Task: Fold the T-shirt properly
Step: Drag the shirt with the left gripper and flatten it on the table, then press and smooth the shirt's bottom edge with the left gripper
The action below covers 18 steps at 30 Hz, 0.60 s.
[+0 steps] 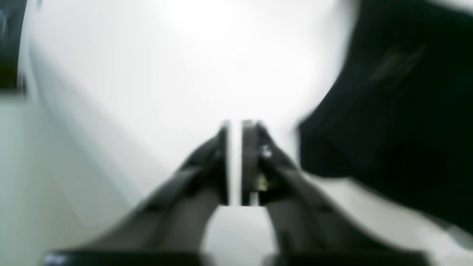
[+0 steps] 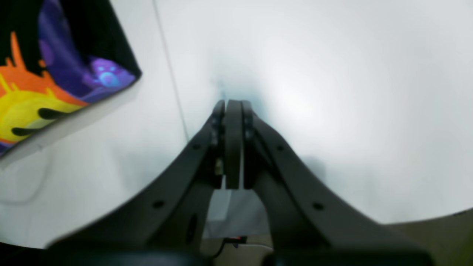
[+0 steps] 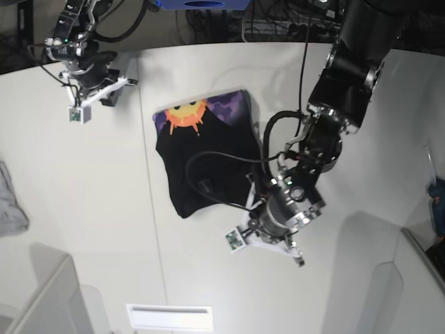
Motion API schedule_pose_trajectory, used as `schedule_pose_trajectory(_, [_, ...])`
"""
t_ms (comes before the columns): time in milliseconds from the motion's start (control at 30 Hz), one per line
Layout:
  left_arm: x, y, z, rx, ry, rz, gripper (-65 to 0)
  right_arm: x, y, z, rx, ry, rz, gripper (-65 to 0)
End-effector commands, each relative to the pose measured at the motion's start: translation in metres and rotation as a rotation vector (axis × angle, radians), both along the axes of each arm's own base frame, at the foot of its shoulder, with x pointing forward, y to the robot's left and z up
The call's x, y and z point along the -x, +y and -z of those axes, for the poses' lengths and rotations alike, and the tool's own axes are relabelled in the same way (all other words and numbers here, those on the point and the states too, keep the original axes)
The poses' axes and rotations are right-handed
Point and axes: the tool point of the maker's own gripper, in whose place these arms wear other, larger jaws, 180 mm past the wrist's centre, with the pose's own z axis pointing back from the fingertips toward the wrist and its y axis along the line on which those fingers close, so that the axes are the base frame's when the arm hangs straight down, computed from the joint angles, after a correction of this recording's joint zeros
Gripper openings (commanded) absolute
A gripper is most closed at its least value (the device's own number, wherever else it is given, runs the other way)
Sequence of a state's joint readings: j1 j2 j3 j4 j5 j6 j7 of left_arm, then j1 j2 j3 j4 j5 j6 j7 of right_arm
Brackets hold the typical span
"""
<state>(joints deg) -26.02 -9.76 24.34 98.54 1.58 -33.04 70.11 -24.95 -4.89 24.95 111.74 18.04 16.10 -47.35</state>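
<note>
The left wrist view is all blurred; the T-shirt (image 1: 406,111) at 3 o'clock is only a dark smear, cut by the edge. In the base view a grey cloth (image 3: 10,202) at 9 o'clock is cut off.

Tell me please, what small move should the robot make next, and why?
Probably lift the left gripper clear. It is shut on nothing, beside the T-shirt, which lies folded in a compact shape with the sun print up; the right gripper is already away.

Robotics lab — white worktable (image 3: 97,209), cable tangle (image 3: 278,21) behind, green circuit boards on arm mounts.
</note>
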Motion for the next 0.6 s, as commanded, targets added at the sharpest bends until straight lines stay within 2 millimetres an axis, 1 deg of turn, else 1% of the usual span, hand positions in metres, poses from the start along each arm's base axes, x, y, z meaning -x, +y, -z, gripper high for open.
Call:
schedule_pose_trajectory(0, [-0.003, 0.002, -0.015, 0.039, -0.047, -0.002, -65.0, -0.013, -0.007, -0.013, 0.025, -0.058, -0.009, -65.0])
schedule_pose_trajectory(33, [0.003, 0.016, -0.012, 0.043, -0.047, -0.03, -65.0, -0.016, -0.007, -0.015, 0.026, -0.065, -0.012, -65.0])
schedule_pose_trajectory(133, [0.022, 0.047, -0.003, 0.042, -0.035, -0.091, -65.0, -0.025, -0.008, -0.02, 0.032, -0.085, -0.019, -65.0])
schedule_pose_trajectory(233, [0.046, 0.074, 0.016, 0.034, 0.005, -0.146, -65.0, -0.031, -0.012, -0.024, 0.047, -0.099, -0.029, -65.0])
schedule_pose_trajectory(267, [0.054, 0.076, 0.023, 0.052, 0.018, -0.151, -65.0, -0.036, -0.008, -0.026, 0.054, -0.108, -0.06, -65.0])
schedule_pose_trajectory(367, [0.079, 0.091, 0.048, 0.09, 0.054, -0.17, -65.0, -0.043, 0.015, -0.028, 0.068, -0.114, -0.193, -65.0])
schedule_pose_trajectory(433, [0.096, 0.101, 0.062, 0.109, 0.079, -0.187, -65.0, -0.049, 0.03, -0.029, 0.058, -0.126, -0.24, -65.0])
schedule_pose_trajectory(500, [0.109, 0.112, 0.07, 0.121, 0.096, -0.216, -65.0, -0.056, 0.031, -0.034, 0.059, -0.146, -0.242, -65.0])
schedule_pose_trajectory(567, [0.12, 0.12, 0.077, 0.13, 0.114, -0.247, -65.0, -0.063, 0.032, -0.035, 0.058, -0.151, -0.247, -65.0])
